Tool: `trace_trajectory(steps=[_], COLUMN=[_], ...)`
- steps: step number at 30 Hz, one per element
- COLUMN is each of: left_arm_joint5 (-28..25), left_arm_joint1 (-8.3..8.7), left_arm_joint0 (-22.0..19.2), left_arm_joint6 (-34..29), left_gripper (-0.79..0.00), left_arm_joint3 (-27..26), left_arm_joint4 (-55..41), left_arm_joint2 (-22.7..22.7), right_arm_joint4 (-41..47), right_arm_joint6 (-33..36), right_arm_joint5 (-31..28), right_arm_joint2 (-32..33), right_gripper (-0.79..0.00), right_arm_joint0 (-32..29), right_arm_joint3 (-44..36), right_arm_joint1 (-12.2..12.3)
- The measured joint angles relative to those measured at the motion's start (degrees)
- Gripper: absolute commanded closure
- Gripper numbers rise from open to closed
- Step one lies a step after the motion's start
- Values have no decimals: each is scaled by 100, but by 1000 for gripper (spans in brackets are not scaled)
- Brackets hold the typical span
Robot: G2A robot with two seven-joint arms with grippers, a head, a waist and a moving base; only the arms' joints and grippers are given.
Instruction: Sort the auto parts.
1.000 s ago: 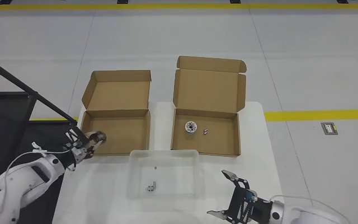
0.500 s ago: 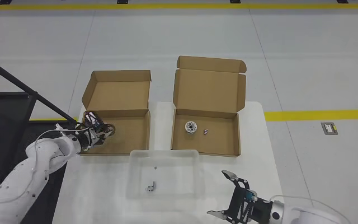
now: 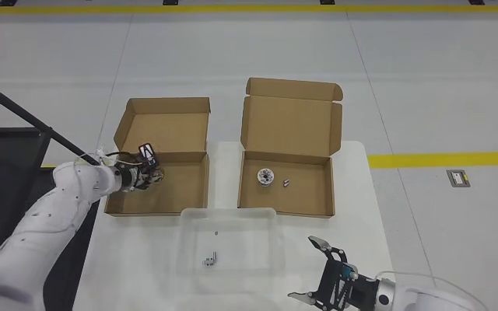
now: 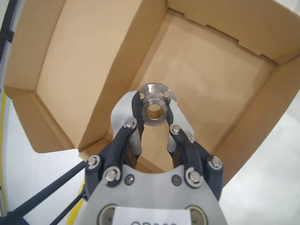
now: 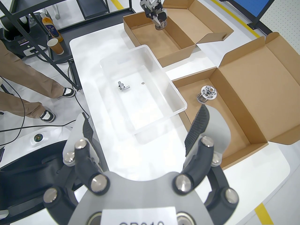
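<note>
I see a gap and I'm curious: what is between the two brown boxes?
Only a bare strip of white table between the left box and the right box; the top view shows it.

White arm [image 3: 58, 206], black-linked silver pincer [image 4: 153, 108]

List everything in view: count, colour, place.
left cardboard box: 1, brown, open, on table
right cardboard box: 1, brown, open, beside it
tray: 1, clear plastic, nearer the robot than both boxes
flanged bushing: 1, silver, held over left box
round metal part: 1, silver, in right box
small part: 1, silver, beside it
bracket: 1, grey, in tray
speck: 1, dark, in tray
table: 1, white
paper cup: 1, on black rack
bottle: 1, orange, same rack
left end effector: shut on bushing
right end effector: open, empty
</note>
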Motion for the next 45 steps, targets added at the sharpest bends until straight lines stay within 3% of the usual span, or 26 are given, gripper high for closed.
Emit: trace_trajectory(steps=[4,10,21,22,23,25,27,30,34,37,40,45], left_arm_joint5=[50,53,-129,-119,-108,-107,-106,-116,-139,-197,-421,-720], left_arm_joint1=[-202,-451,-654,-669,-679,-700,-715,-733,-731,-710,-659,-517], left_arm_joint0=[-179,-265,-354,-355,-349,-336,-330,-328,-347,-398,-480,-562], left_arm_joint6=[16,41,289,291,298,315,337,359,460,594,839,1367], left_gripper=[0,0,0,-65,-215,-215,-289,-311,-431,-440,-394,-413], left_arm_joint3=[369,954,1623,1656,1673,1712,1749,1809,1834,1873,1859,1699], left_arm_joint4=[555,655,541,548,564,591,593,588,715,733,758,1002], left_arm_joint2=[273,400,362,363,368,377,373,363,387,363,338,355], right_arm_joint4=[0,0,0,0,0,0,0,0,0,0,0,0], right_arm_joint6=[0,0,0,0,0,0,0,0,0,0,0,0], right_arm_joint5=[0,0,0,0,0,0,0,0,0,0,0,0], right_arm_joint2=[0,0,0,0,0,0,0,0,0,0,0,0], right_gripper=[-785,-785,-785,-785,-785,-785,-785,-785,-785,-785,-785,-785], right_arm_joint0=[0,0,0,0,0,0,0,0,0,0,0,0], right_arm_joint3=[0,0,0,0,0,0,0,0,0,0,0,0], right_arm_joint1=[0,0,0,0,0,0,0,0,0,0,0,0])
